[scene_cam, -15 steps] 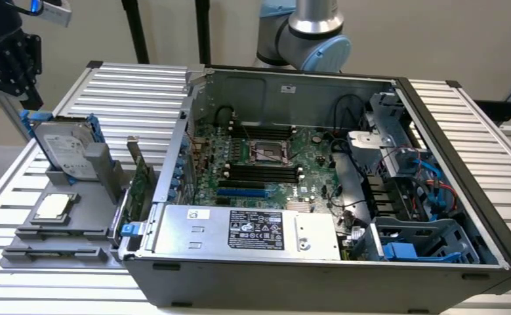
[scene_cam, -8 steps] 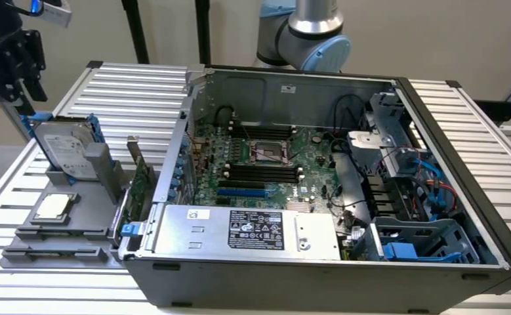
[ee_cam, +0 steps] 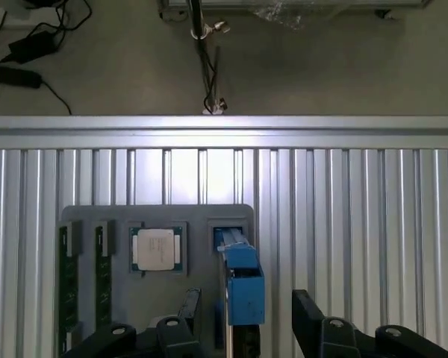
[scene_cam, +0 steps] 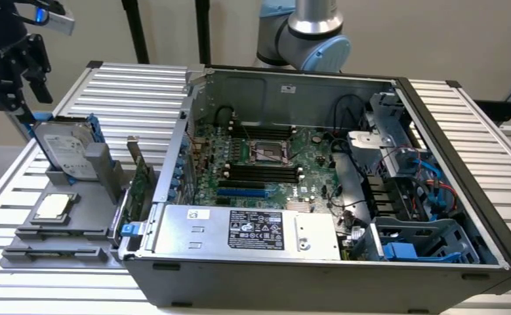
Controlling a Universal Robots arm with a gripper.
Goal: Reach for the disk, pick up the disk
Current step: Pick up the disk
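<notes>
Spread fingers (ee_cam: 310,322) around disk (ee_cam: 243,287) in holder (ee_cam: 198,222)

Robot arm and gripper. An arm joint (scene_cam: 313,33), silver with a blue cap, stands upright at the top centre of the exterior view. The black gripper (scene_cam: 23,97) hangs at that view's upper left, pointing downward. In the wrist view its two dark fingers (ee_cam: 308,317) are spread wide apart.

Ribbed table (scene_cam: 124,85) — probably aluminium — carries grey holder (scene_cam: 98,226) and open computer case (scene_cam: 325,282).
</notes>
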